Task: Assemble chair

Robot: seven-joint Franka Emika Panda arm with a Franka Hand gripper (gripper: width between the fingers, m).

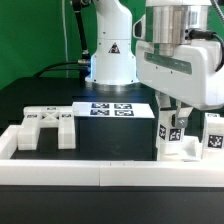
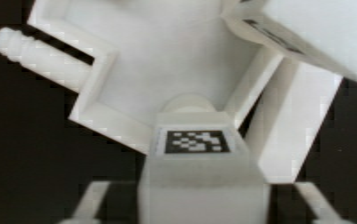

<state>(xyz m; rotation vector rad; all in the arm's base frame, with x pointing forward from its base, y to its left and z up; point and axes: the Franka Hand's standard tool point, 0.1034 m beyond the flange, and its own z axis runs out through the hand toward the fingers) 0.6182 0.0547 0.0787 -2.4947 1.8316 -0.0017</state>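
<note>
Far from done, by the look: no whole chair, parts loose. Slotted piece [image 1: 45,126] alone on table [image 1: 40,98], exterior view's left, well apart from rest. Pincer [image 1: 172,122] about half open, gripping upright tagged block [image 1: 168,142] at exterior view's right; seated in anything or not, cannot tell. Second block [image 1: 213,136] just beside. Left to do: joining everything. Count: four chair parts, one marker board [image 1: 115,110], one pincer.
</note>
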